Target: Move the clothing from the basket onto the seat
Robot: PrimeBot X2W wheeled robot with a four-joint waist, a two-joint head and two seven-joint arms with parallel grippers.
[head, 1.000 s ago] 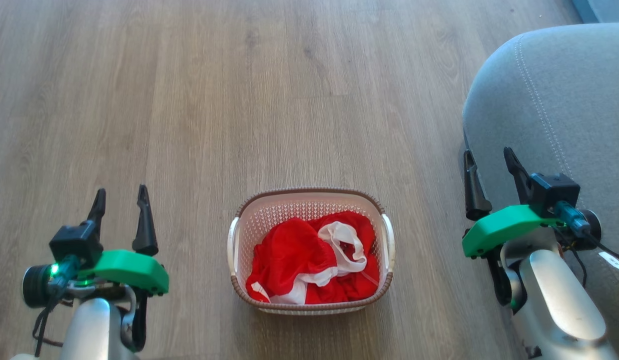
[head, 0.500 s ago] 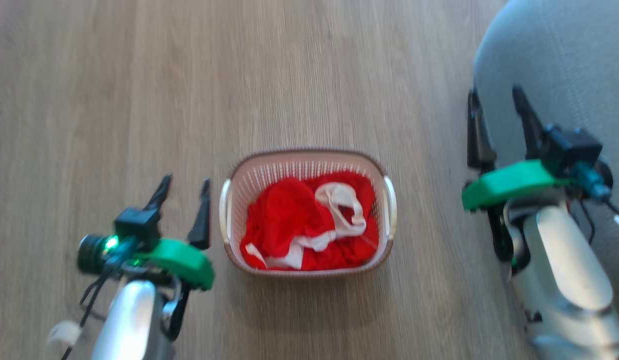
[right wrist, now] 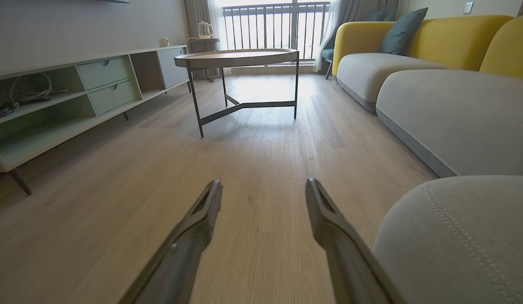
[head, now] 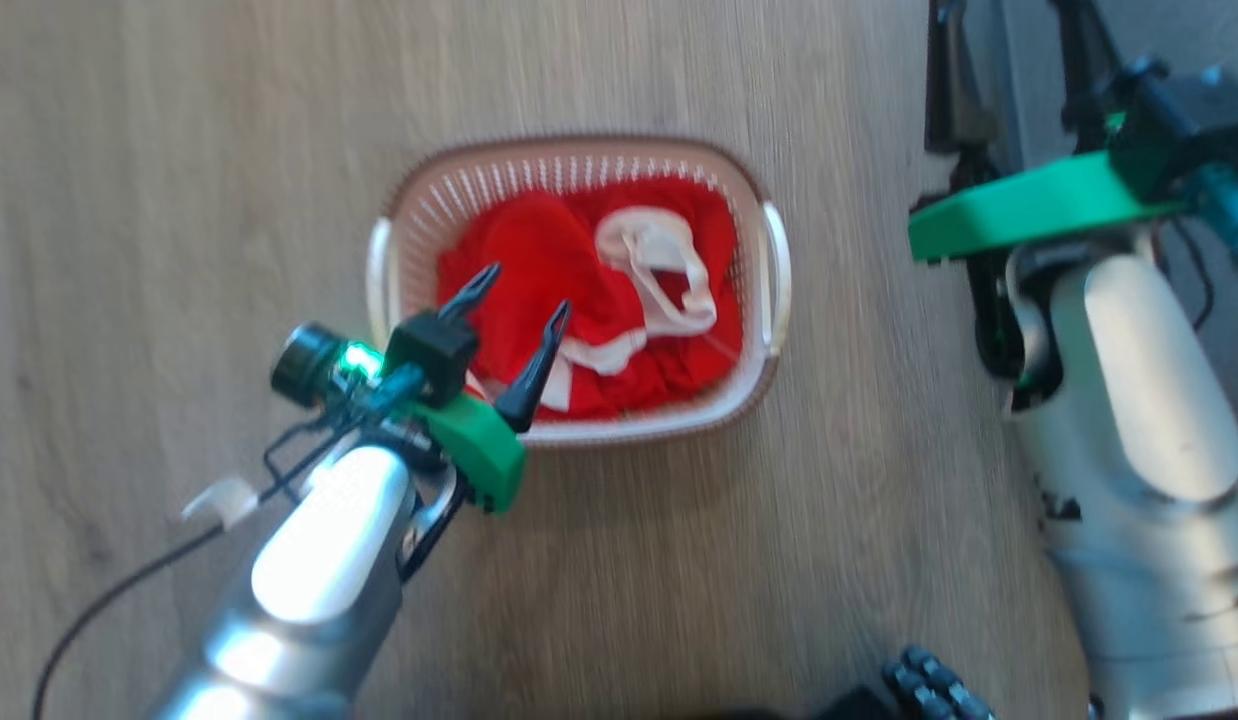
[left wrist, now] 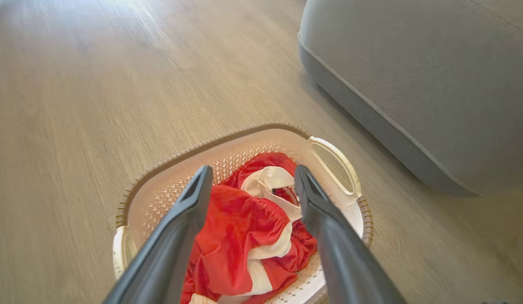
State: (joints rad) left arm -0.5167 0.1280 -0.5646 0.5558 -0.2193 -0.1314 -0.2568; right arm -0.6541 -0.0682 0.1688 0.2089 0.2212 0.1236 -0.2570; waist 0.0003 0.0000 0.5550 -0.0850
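1. Overhead, the left end effector (head: pixel 528 288) hung open above the clothing (head: pixel 539 235) heaped in the basket (head: pixel 579 148).
2. Left wrist: the seat (left wrist: pixel 413 84) stood near the basket, apart.
3. Right wrist: the right end effector (right wrist: pixel 263 182) gaped empty beside the seat.

Pale wood-plank floor (right wrist: pixel 118 202); a round metal-legged coffee table (right wrist: pixel 238 57), a low cabinet (right wrist: pixel 75 97) with drawers along the wall, a yellow-backed sofa (right wrist: pixel 456 40), daylight through a railed window (right wrist: pixel 270 25).
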